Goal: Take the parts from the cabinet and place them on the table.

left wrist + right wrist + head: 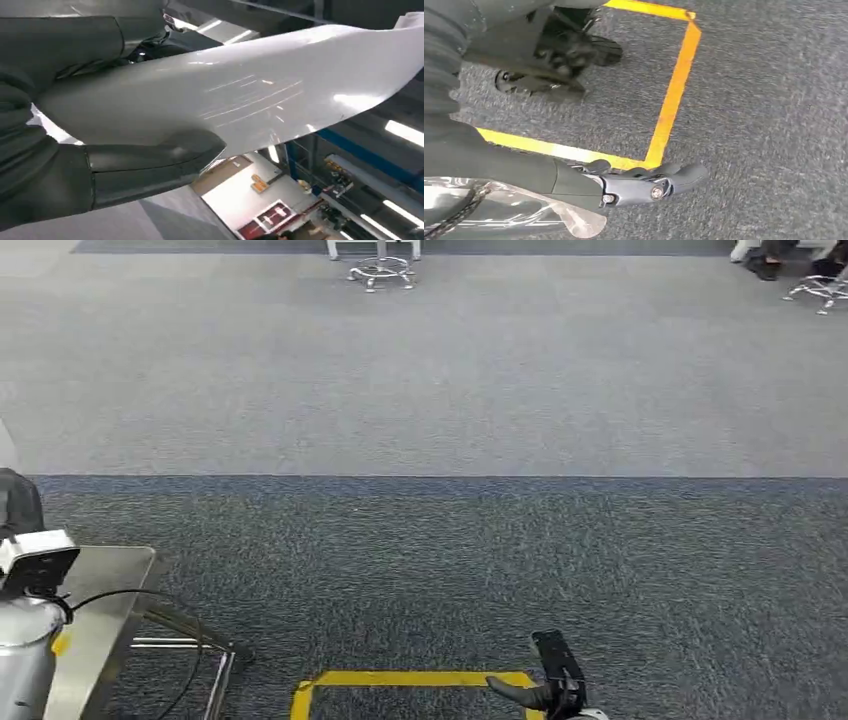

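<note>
Left hand [75, 165] grips a glossy white curved sheet-metal part [240, 100]; right hand [639, 185] hangs with nothing held, fingers curled loosely. Placement on the table remains outstanding.

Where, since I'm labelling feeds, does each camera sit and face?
Head view: high on body, facing forward-down at carpet, yellow tape; right hand below.
Left wrist view: behind left hand, facing up at ceiling lights; hand grips metal part.
Right wrist view: behind right hand, facing down at carpet.
Shared: head and right wrist show yellow tape, right hand.

Grey carpet floor [450, 390] w/ yellow tape [410, 680]
</note>
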You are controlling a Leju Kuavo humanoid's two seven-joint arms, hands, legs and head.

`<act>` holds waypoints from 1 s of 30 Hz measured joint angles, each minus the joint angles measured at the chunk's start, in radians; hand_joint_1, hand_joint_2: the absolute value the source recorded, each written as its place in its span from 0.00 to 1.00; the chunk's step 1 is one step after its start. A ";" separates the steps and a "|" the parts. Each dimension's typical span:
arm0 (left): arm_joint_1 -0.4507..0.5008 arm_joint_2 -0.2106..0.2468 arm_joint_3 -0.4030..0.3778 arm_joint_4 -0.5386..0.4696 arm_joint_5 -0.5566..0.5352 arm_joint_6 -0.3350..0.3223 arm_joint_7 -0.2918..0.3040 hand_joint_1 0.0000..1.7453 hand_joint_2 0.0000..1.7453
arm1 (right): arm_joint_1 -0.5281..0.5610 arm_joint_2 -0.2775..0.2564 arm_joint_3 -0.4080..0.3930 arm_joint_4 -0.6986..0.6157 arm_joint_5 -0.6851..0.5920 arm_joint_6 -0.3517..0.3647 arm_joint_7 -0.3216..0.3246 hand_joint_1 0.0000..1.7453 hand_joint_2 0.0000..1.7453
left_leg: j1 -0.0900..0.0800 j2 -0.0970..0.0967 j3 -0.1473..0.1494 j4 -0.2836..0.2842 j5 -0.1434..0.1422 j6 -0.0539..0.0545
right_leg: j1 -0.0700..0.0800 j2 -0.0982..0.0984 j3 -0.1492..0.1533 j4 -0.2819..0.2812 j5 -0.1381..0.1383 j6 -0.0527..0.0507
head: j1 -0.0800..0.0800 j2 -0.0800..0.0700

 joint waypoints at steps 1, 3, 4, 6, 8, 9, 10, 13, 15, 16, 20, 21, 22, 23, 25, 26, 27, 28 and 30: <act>-0.001 -0.001 -0.002 0.000 0.001 0.000 0.001 1.00 1.00 | 0.000 -0.002 0.000 0.000 0.000 0.000 0.000 0.00 1.00 | 0.000 -0.017 0.001 0.000 0.000 0.000 | 0.000 0.001 0.005 -0.033 0.037 -0.003 | 0.001 0.000; -0.003 -0.003 -0.003 0.000 0.008 0.000 0.004 1.00 1.00 | -0.003 -0.003 -0.001 0.000 0.000 0.000 0.000 0.00 1.00 | 0.000 -0.046 0.004 0.002 -0.001 -0.002 | 0.000 0.023 0.072 -0.203 0.143 -0.012 | 0.000 0.000; -0.004 -0.004 -0.003 0.000 0.009 0.001 0.006 1.00 1.00 | -0.005 -0.003 -0.002 0.000 0.000 0.000 0.000 0.00 1.00 | 0.002 -0.059 0.003 0.004 -0.003 -0.005 | -0.004 0.070 0.107 -0.289 0.182 -0.014 | 0.000 0.000; -0.010 -0.006 -0.003 0.000 0.019 0.001 0.012 1.00 1.00 | -0.006 -0.004 -0.004 0.000 0.000 0.000 0.001 0.00 1.00 | 0.006 -0.086 -0.011 0.009 0.000 -0.019 | -0.009 0.109 0.131 -0.321 0.166 -0.011 | -0.002 0.000; -0.007 -0.005 -0.003 0.000 0.026 0.002 0.018 1.00 1.00 | -0.004 -0.004 -0.004 0.000 0.000 0.000 0.004 0.00 1.00 | 0.014 -0.114 -0.014 -0.001 0.008 -0.037 | -0.002 0.088 0.133 -0.321 0.165 -0.017 | 0.000 0.000; -0.007 -0.002 -0.002 0.000 0.028 0.002 0.019 1.00 1.00 | -0.005 -0.003 -0.005 0.000 0.000 0.000 0.004 0.00 1.00 | 0.012 -0.123 -0.016 -0.002 0.009 -0.044 | -0.007 0.072 0.139 -0.331 0.171 -0.025 | -0.001 0.000; -0.007 -0.002 -0.002 0.000 0.029 0.002 0.021 1.00 1.00 | -0.008 -0.003 -0.005 0.000 0.000 -0.001 0.004 0.00 1.00 | 0.008 -0.062 -0.019 0.012 -0.001 -0.043 | -0.007 0.055 0.146 -0.340 0.175 -0.032 | -0.002 0.000; -0.020 -0.002 -0.005 0.001 0.029 0.002 0.021 1.00 1.00 | -0.002 -0.003 -0.005 0.000 0.000 -0.001 0.006 0.00 1.00 | 0.004 0.037 -0.111 0.216 -0.106 -0.053 | 0.003 0.005 0.155 -0.343 0.168 -0.045 | -0.008 0.000; -0.020 -0.002 -0.005 0.005 0.030 0.000 0.024 1.00 1.00 | 0.002 -0.004 -0.008 0.000 -0.002 -0.001 0.008 0.00 1.00 | 0.006 0.041 -0.158 0.312 -0.130 -0.057 | 0.006 -0.028 0.156 -0.343 0.164 -0.047 | -0.009 0.000; -0.020 -0.002 -0.005 0.007 0.035 -0.002 0.026 1.00 1.00 | 0.003 -0.004 -0.008 0.000 -0.002 -0.001 0.008 0.00 1.00 | 0.006 0.042 -0.144 0.286 -0.105 -0.058 | 0.007 -0.043 0.158 -0.343 0.162 -0.046 | -0.009 0.000; -0.034 0.000 -0.005 0.012 0.045 -0.010 0.029 1.00 1.00 | 0.002 -0.004 -0.011 0.000 -0.003 -0.001 0.008 0.00 1.00 | -0.017 0.139 0.010 0.005 -0.012 -0.039 | 0.019 -0.092 0.172 -0.342 0.148 -0.035 | -0.010 0.000; -0.039 0.000 -0.006 0.013 0.046 -0.012 0.032 1.00 1.00 | 0.001 -0.004 -0.011 0.000 -0.004 -0.001 0.008 0.00 1.00 | -0.016 0.123 0.006 0.001 -0.005 -0.026 | 0.022 -0.103 0.171 -0.339 0.145 -0.030 | -0.007 0.000; -0.040 0.001 -0.006 0.013 0.047 -0.012 0.034 1.00 1.00 | 0.001 -0.004 -0.011 0.000 -0.005 -0.001 0.008 0.00 1.00 | -0.017 0.113 0.003 0.002 -0.006 -0.023 | 0.021 -0.113 0.173 -0.340 0.144 -0.027 | -0.008 0.000; -0.039 0.003 -0.005 0.014 0.049 -0.012 0.037 1.00 1.00 | 0.001 -0.004 -0.011 0.000 -0.006 -0.001 0.008 0.00 1.00 | -0.020 0.099 0.000 0.003 -0.008 -0.018 | 0.019 -0.126 0.176 -0.342 0.142 -0.023 | -0.009 0.000; -0.039 0.005 -0.003 0.015 0.049 -0.012 0.038 1.00 1.00 | -0.002 -0.004 -0.012 -0.003 -0.007 -0.001 0.008 0.00 1.00 | -0.010 0.075 0.009 -0.011 0.000 -0.004 | 0.014 -0.115 0.173 -0.332 0.125 -0.008 | -0.008 0.000; -0.045 0.005 -0.003 0.016 0.050 -0.012 0.038 1.00 1.00 | -0.004 -0.004 -0.012 -0.003 -0.007 -0.001 0.008 0.00 1.00 | -0.007 0.065 0.010 -0.011 0.001 0.001 | 0.012 -0.058 0.157 -0.295 0.102 -0.006 | -0.005 0.000; -0.050 0.005 -0.003 0.017 0.050 -0.012 0.039 1.00 1.00 | -0.003 -0.004 -0.012 -0.003 -0.007 -0.001 0.008 0.00 1.00 | -0.006 0.053 0.009 -0.011 0.001 0.006 | 0.010 -0.021 0.117 -0.213 0.063 -0.004 | 0.000 0.000; -0.048 0.003 -0.003 0.018 0.050 -0.012 0.039 1.00 1.00 | 0.000 -0.005 -0.012 -0.003 -0.007 -0.001 0.008 0.00 1.00 | -0.006 0.041 0.008 -0.011 0.001 0.008 | 0.007 -0.007 0.073 -0.126 0.027 -0.001 | 0.003 0.000; -0.045 0.001 -0.004 0.021 0.049 -0.013 0.039 1.00 1.00 | 0.008 -0.008 -0.013 -0.003 -0.007 -0.001 0.008 0.00 1.00 | -0.006 0.013 0.007 -0.011 0.000 0.008 | 0.007 -0.001 0.000 -0.006 -0.003 0.002 | 0.003 0.000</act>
